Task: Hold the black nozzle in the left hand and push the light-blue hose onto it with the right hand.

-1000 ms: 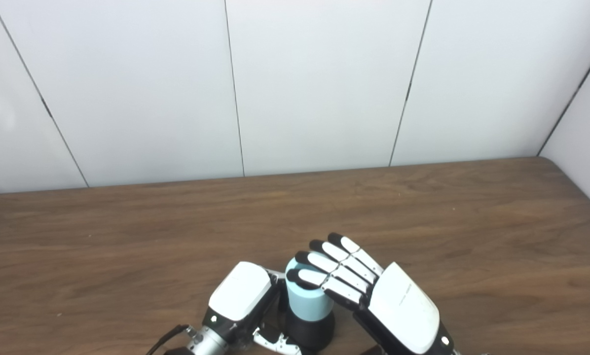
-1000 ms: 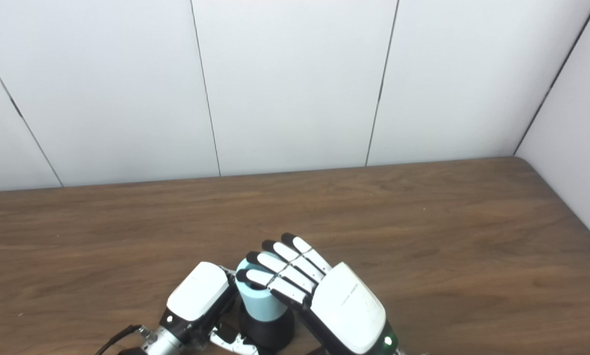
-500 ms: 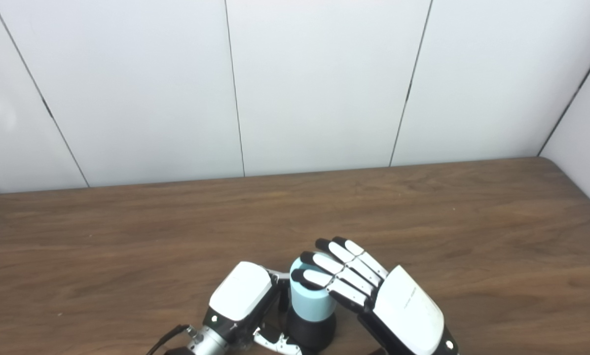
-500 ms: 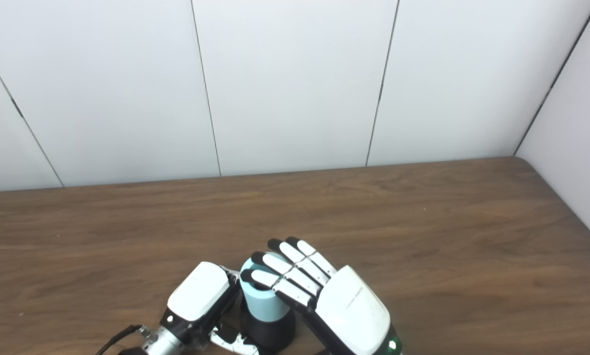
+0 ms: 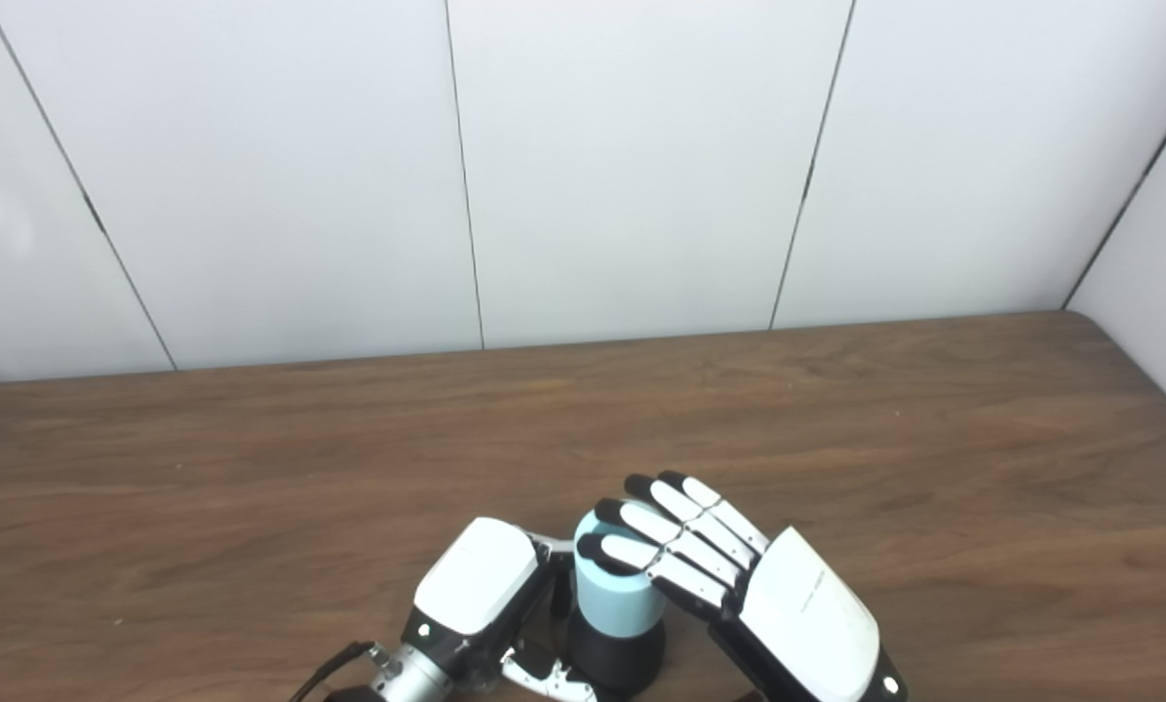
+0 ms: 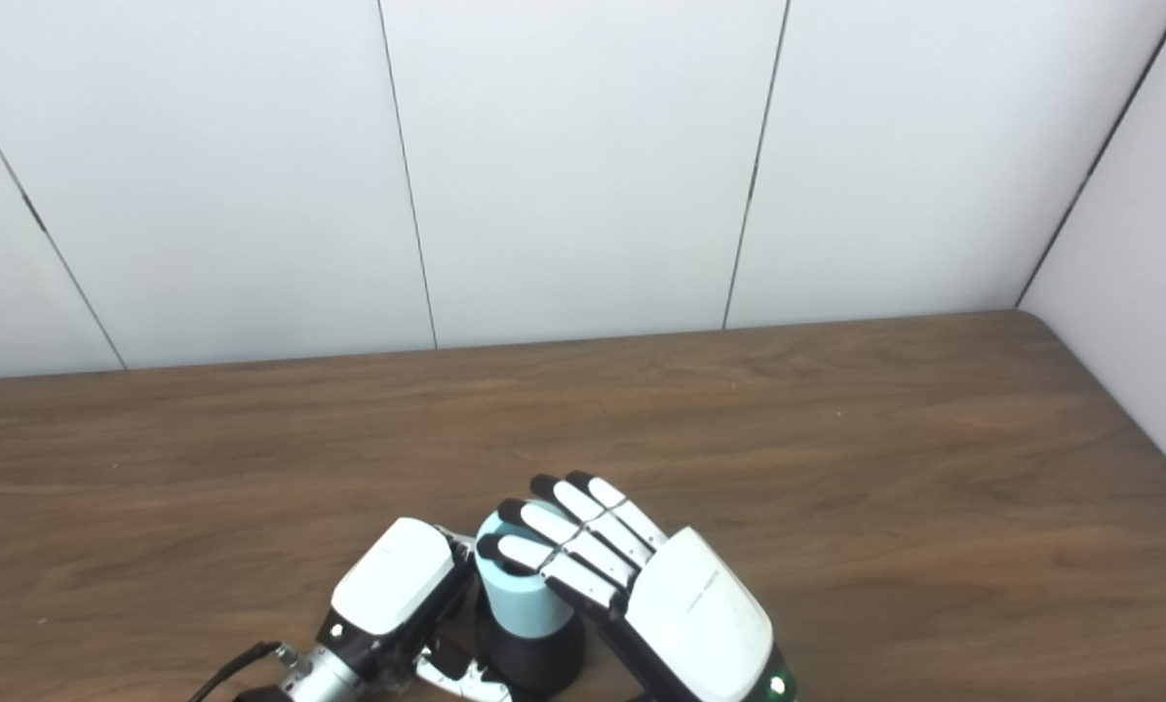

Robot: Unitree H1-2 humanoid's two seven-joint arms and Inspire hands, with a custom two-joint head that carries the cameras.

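Right hand [image 5: 739, 585], fingers extended, presses the light-blue hose [image 5: 618, 595] from 3 o'clock; left hand [image 5: 476, 595] closed around the black nozzle [image 5: 617, 658]; a sideways push could tip both.

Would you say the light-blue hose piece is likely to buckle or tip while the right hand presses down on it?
The light-blue hose looks like a short, thick cylinder standing upright on the black nozzle, so it probably stays stiff. The right hand lays its fingers flat over the top, so tipping seems unlikely while the left hand braces beside it.
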